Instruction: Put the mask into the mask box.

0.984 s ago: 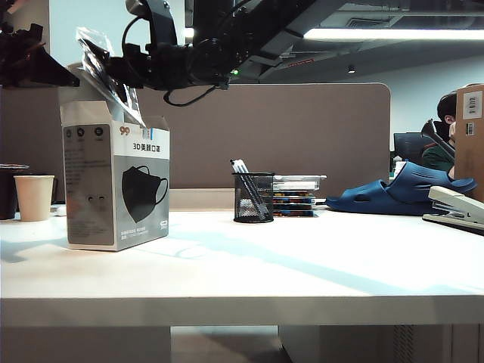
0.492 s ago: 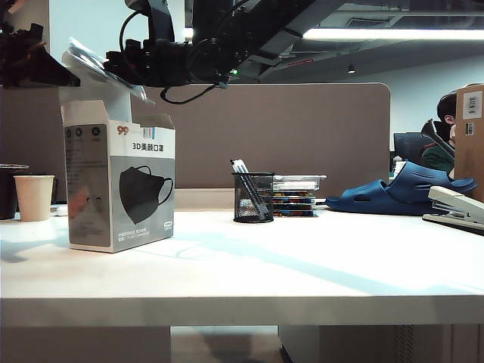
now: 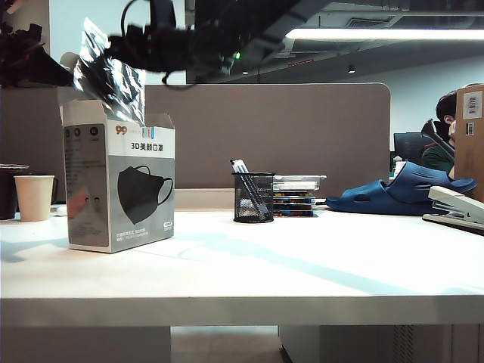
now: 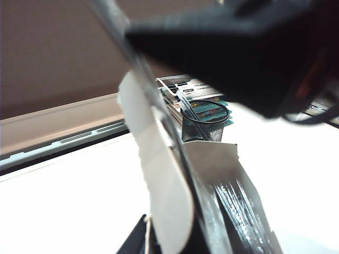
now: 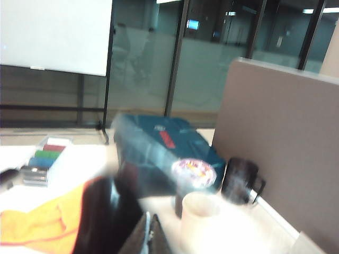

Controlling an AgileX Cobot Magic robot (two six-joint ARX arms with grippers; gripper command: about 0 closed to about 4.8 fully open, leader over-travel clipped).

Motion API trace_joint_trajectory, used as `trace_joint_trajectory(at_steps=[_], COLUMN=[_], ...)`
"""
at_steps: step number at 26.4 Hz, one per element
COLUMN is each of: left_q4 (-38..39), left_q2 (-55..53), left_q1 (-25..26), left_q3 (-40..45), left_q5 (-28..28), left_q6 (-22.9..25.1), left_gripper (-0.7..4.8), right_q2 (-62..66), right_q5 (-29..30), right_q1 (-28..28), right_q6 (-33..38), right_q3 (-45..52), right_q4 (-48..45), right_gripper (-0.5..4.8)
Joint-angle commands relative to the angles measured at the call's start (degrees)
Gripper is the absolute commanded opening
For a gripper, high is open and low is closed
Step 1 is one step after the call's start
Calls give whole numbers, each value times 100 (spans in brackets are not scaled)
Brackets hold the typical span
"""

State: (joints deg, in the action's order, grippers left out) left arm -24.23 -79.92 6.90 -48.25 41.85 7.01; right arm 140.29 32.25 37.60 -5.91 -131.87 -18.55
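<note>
1. The right gripper [image 3: 140, 47] hangs above the open top of the mask box [image 3: 121, 185] at the left of the exterior view, its arm reaching in from the upper middle. Its jaws are closed on nothing, beside the upper part of the mask [image 3: 112, 76], whose clear crinkly wrapper catches the light.

2. The mask is tilted, its lower edge at the mouth of the carton, between the raised top flaps; how far it reaches inside cannot be told.

3. The left gripper [image 3: 34, 64] is the dark shape at the far left edge of the exterior view, level with the box top. Its jaws are closed, and in the left wrist view a pale box flap [image 4: 159, 185] stands right in front of them; whether it is pinched cannot be told.

4. The mask box stands upright on the white table [image 3: 302, 265], its printed black mask picture facing the camera.

5. A paper cup [image 3: 34, 197] stands just left of the box.

6. A black mesh pen holder [image 3: 253, 197] sits near the table's middle, with a stack of flat cases [image 3: 296, 195] just beside it.

7. A blue slipper [image 3: 401, 193] and a stapler [image 3: 457, 206] lie far right.
</note>
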Motion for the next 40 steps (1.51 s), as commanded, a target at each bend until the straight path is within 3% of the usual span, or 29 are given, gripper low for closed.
trace_joint_trajectory(at_steps=[1,8,13,17,27,30,35,38,40], left_q4=[-31,-42,-293,-284,81,369,494,492,490], left_q2=[13,13,13,15,15,15,15,15,15], left_q1=[-7,31,31,31,31,31,31,31,31], left_q3=[-22,-20,-22,-20,-20,-20,-20,-20,-20], left_q5=[17,-9,-262,-256,800,857,1115,1246,1239], left_q6=[2,2,2,2,4,4,4,4,4], left_gripper=[-6,-6,-6,-6,-6,-6,-6,-6,-6], right_q2=[-197,-483,-841,-960,-951,-951,-951,-951,-951], right_q5=[24,7,-57,-254,-848,-964,-896,-101,-7], right_q1=[-31,-98,-111,-127,-258,-330,-398,-378,-343], right_q6=[2,-48,-55,-50,-13,-9,20,337,337], right_q3=[-46,-46,-46,-70,-72,-72,-72,-72,-72], right_q4=[184,728,1847,1843,2245,2273,2264,2573,2822], right_gripper=[-2,-2,-3,-3,-3,-2,-2,-2,-2])
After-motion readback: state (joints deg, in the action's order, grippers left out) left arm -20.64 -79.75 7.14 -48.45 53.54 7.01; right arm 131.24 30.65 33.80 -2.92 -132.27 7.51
